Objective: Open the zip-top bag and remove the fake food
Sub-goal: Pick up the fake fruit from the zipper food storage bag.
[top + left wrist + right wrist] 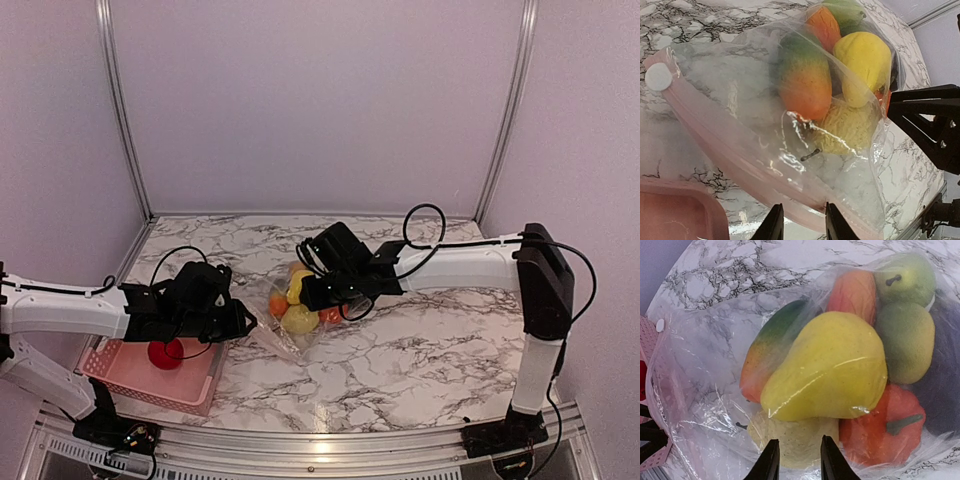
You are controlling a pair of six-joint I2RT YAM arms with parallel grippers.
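Overhead: the zip-top bag (283,322) lies on the marble table (430,350) between the two arms, with the fake food (300,318) bunched inside. A red apple (165,353) sits in the pink basket (120,372) at the left.

Left wrist: the left gripper (803,224) has its fingers narrowly apart on either side of the bag's pink zip strip (715,132). Whether it pinches the strip cannot be told.

Right wrist: the right gripper (797,460) is part open at the bag's clear film, below a yellow pear (825,365) and an orange pumpkin (880,430).
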